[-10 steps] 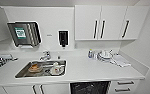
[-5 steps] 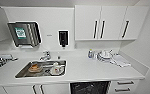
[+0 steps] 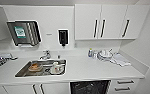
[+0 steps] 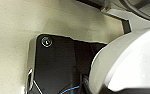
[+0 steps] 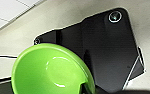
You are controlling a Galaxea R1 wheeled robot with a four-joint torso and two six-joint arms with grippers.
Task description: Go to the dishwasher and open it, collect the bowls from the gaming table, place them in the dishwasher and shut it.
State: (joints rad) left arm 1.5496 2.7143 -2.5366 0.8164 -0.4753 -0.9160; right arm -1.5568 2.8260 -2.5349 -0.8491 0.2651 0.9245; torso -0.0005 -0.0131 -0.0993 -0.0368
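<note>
Green bowl (image 5: 51,70): seen large in the right wrist view, above the robot's dark base; it is judged to be carried there, though the grip itself is not seen.
Bowl's facing: the hollow is turned toward the wrist camera and the rim is tilted; being round, no long axis can be given.
Pale bowl (image 4: 126,62): a rounded white-grey shape is seen close by the left wrist; whether it is a bowl cannot be told.
Fingers: whether either pair is apart or clamped cannot be told.
Dishwasher (image 3: 89,87): its dark inside with racks is seen under the table (image 3: 91,68), so it is judged open.
Progress: opening is judged done and at least one bowl collected; loading and closing are left.
Sink (image 3: 41,68): set in the table, with dishes in it.
Cupboards (image 3: 111,21): white, on the wall above.
</note>
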